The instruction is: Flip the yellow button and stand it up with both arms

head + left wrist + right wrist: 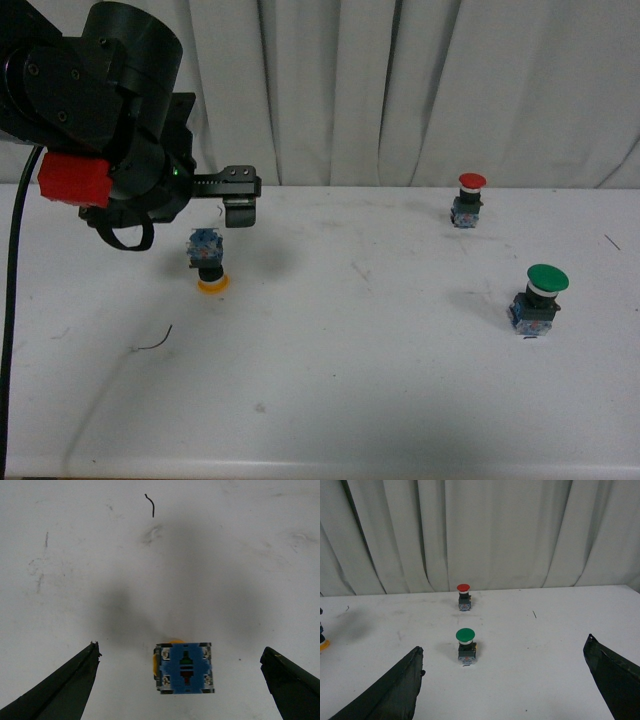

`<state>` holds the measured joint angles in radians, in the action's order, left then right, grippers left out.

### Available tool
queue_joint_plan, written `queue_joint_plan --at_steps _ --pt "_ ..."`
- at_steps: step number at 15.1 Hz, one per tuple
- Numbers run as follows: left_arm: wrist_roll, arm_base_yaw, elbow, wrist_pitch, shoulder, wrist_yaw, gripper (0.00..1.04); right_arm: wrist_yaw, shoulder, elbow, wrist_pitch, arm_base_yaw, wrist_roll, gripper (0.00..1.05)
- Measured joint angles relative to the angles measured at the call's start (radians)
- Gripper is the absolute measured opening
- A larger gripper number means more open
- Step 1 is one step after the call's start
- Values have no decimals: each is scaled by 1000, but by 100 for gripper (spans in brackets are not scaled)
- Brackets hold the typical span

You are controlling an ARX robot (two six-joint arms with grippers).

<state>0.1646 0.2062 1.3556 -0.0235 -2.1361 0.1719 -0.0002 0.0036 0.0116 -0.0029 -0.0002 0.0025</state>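
While the left tool (180, 649), spread wide, hovers over the yellow button (207, 262) on the left of the desk (350, 400), it should descend centred and pinch the blue block (184, 667) squarely. That button stands inverted: cap down, block up, long axis roughly vertical. Well apart, the right tool (505, 644) hangs wide and empty.

Our left arm (110, 110), bulky and black with a red part (72, 180) by the wrist, hangs over the tabletop near its left edge. Our left gripper (180, 649) points down at a slant, fingers (65, 690) spread wide. Our right gripper (504, 644) is also spread wide, grips nothing, and faces the far edge
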Motion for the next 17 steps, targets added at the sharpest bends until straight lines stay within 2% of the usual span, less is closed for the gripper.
queue_joint_plan --at_steps 3,14,15,17 --pt "-3 -13 0 3 -24 -34 98 0 0 0 0 0 0 98" --pt "-4 -10 33 17 -77 -35 98 0 0 0 0 0 0 98" --pt "-4 -10 36 21 -79 -37 96 0 0 0 0 0 0 98" --pt "-1 -7 38 29 -81 -38 75 0 0 0 0 0 0 98"
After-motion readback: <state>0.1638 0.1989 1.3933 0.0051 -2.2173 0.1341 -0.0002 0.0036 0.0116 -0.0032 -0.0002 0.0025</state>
